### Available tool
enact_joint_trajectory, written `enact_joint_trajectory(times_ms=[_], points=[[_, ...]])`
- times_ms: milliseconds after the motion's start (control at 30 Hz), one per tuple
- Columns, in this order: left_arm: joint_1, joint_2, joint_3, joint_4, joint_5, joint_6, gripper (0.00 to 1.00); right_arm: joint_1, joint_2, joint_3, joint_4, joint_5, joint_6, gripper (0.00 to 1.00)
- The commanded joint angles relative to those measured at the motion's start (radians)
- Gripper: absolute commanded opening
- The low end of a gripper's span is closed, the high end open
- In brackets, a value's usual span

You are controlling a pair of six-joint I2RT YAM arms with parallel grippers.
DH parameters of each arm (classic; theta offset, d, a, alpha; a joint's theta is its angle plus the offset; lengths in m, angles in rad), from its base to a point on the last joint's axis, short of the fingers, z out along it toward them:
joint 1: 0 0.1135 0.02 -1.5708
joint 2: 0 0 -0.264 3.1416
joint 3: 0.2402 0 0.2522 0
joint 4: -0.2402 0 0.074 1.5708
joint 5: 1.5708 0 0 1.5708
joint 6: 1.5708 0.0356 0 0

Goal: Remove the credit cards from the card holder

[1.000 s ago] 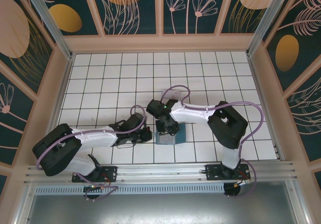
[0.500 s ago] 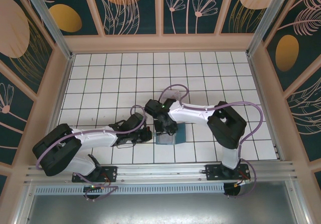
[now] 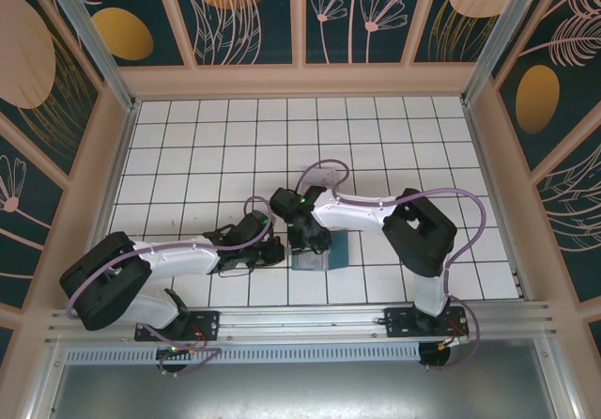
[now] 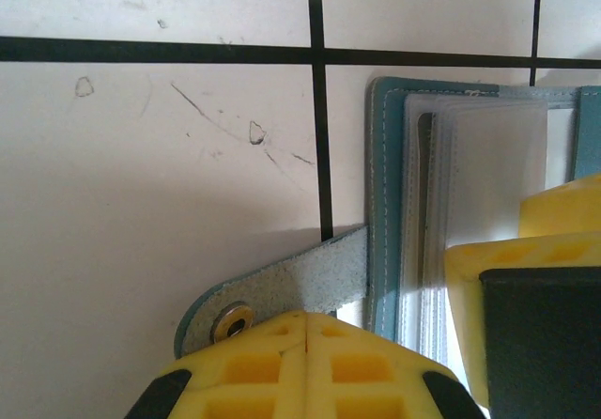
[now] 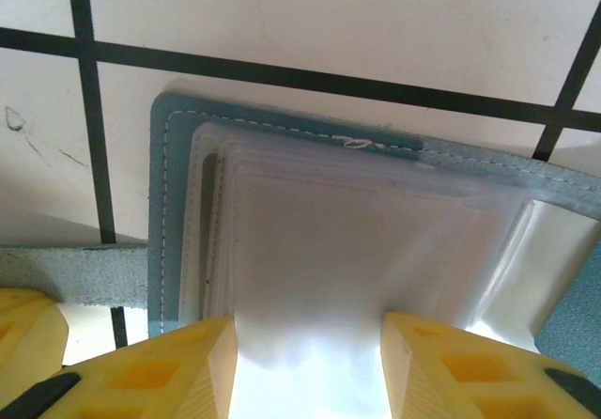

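on the near middle tiles (image 3: 282, 137), card holder (image 3: 339, 248) lies open, free floor past its stitched edge; left gripper (image 4: 305, 333) closed at strap tab (image 4: 300, 278); right gripper (image 5: 308, 363) part-open astride clear sleeves (image 5: 310, 240).

Overhead: left gripper (image 3: 270, 252) and right gripper (image 3: 310, 240) meet at a teal wallet (image 3: 338, 249) on a white tiled table (image 3: 188, 137).

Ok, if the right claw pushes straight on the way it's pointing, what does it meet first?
The clear plastic sleeves of the open card holder: they lie right between the right claw's open fingers. Depth is unclear, so the fingertips may be touching them.
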Motion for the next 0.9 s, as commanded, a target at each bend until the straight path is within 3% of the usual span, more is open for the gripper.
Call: enact_joint_trajectory(times_ms=[0,467,867], points=[[0.007,-0.014,-0.012,-0.005,0.006,0.006,0.04,0.015,0.055,-0.012,-0.026,0.029,0.004,0.42],[0.01,-0.062,0.011,-0.065,-0.04,0.01,0.04,0.014,0.016,0.02,-0.034,0.039,0.002,0.17],[0.027,-0.187,0.053,-0.165,-0.059,0.014,0.05,0.013,-0.031,0.036,0.041,-0.033,0.022,0.13]])
